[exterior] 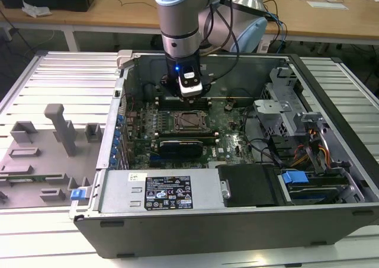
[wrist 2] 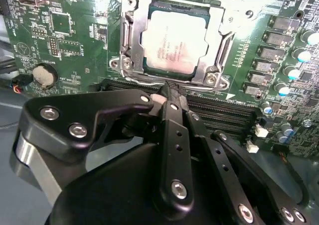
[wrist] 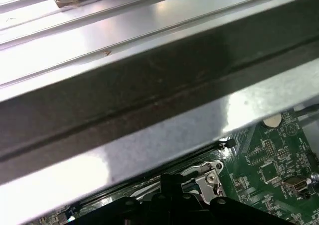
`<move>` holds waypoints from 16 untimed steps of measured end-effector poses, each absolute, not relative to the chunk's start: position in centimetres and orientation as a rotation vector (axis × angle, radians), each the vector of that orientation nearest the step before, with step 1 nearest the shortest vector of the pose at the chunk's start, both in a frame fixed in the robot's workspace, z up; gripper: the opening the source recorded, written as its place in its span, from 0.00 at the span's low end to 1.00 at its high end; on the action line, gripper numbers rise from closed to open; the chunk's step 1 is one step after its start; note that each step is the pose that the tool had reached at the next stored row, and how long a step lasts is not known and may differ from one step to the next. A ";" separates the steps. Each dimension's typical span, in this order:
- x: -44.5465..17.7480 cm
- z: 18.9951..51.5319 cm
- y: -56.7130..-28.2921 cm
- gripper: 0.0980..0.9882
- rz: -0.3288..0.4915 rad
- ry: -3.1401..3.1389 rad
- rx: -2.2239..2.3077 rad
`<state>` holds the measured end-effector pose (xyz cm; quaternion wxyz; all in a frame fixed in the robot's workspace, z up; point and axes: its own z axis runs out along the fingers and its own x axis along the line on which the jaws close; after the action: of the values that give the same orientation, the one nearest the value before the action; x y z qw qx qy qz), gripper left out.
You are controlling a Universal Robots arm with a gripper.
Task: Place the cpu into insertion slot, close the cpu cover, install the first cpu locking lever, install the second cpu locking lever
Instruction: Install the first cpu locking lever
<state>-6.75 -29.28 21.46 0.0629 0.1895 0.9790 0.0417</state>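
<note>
The cpu [wrist 2: 174, 42], a dull silver square chip, lies flat in the insertion slot [exterior: 188, 121] on the green motherboard. The cpu cover [wrist 2: 130, 41], a silver frame, lies down around the chip with the chip showing through its window. A thin wire locking lever [wrist 2: 226, 45] runs along one side of the socket, and another [wrist 2: 142, 80] runs along the edge nearest my fingers. My gripper [wrist 2: 168, 89] is shut with its black fingers pressed together. Its tip is at that near edge of the socket, right by the wire lever. In the exterior view the gripper [exterior: 190, 91] hangs just behind the socket.
The open computer case [exterior: 237, 211] surrounds the board, and its metal wall [wrist: 149, 85] is close behind the wrist. Black memory slots [wrist 2: 219, 115] lie under the gripper. A drive cage with cables [exterior: 296, 120] is on the exterior view's right. Grey fixtures [exterior: 59, 128] stand on the table at the left.
</note>
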 end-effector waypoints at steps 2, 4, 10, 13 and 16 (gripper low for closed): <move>-6.8 21.5 -29.3 0.01 0.089 2.960 0.570; -6.8 21.5 -29.4 0.01 0.059 2.962 0.569; -6.8 21.5 -30.5 0.01 0.034 2.964 0.563; -6.8 21.5 -31.3 0.01 0.030 2.967 0.559; -6.8 21.5 -31.5 0.01 0.024 2.974 0.534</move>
<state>-6.76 -31.50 21.46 0.0599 0.1764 0.9825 0.0080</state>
